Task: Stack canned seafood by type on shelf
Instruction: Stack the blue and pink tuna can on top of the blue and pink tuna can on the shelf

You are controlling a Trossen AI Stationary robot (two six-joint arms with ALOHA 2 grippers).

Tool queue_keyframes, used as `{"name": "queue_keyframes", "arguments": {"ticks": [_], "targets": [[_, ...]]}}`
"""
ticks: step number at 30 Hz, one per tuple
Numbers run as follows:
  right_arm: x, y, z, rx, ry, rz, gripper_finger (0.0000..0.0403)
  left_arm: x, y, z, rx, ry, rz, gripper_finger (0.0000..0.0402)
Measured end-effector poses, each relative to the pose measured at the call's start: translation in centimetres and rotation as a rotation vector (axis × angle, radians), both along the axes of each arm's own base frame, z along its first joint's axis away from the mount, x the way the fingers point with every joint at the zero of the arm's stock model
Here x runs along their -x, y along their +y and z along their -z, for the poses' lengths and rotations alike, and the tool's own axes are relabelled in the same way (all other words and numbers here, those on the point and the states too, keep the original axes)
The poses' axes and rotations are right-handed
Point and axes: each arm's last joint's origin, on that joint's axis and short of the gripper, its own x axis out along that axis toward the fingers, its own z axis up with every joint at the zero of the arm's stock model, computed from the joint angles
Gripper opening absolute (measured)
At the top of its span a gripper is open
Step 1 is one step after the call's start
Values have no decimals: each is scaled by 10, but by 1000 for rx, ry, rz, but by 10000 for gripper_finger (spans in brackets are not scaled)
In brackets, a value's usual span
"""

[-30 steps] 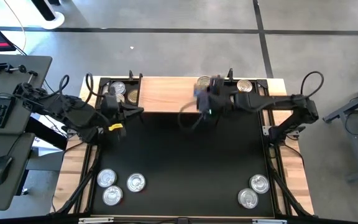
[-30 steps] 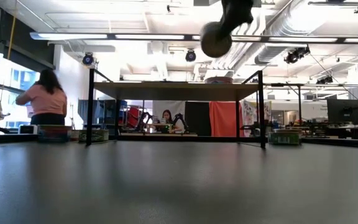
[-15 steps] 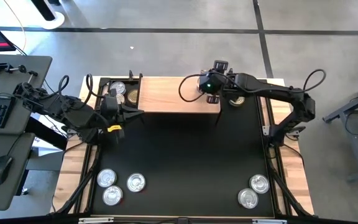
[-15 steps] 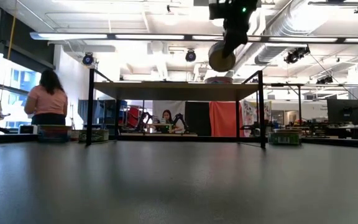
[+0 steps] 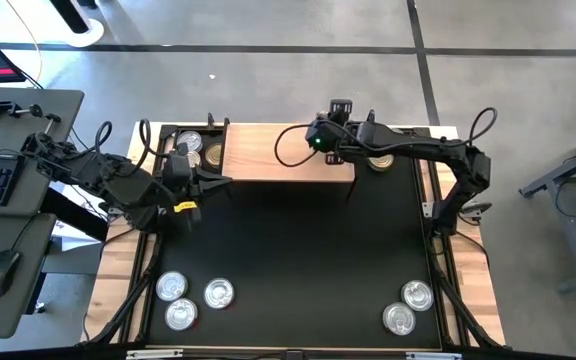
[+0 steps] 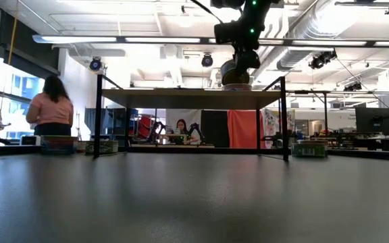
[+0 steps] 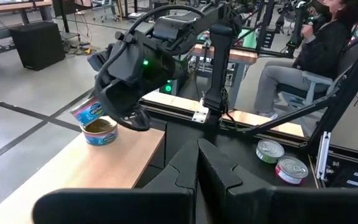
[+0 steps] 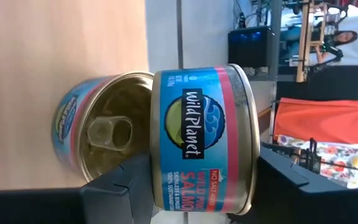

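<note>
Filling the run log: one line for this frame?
right gripper: shut on salmon tin, tilted above gold-lidded tin on shelf | left gripper: shut, idle at shelf's left front edge | stack: not yet placed

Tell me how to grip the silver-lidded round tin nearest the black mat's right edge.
Grip the silver-lidded tin by its low side wall, coming straight down from above: it lies flat, lid up. Close across its width on the sides that face away from the neighbouring tin close beside it.
</note>
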Motion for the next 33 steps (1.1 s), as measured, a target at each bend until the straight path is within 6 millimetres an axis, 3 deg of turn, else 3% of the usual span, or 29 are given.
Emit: {"name": "queue_keyframes", "arguments": {"ticks": [23, 33], "targets": [[0, 3, 0, 0, 17, -13, 195, 0, 0, 1, -5, 9, -1, 0], [0, 3, 1, -19, 13, -25, 247, 0, 0, 1, -4, 9, -1, 0]]}}
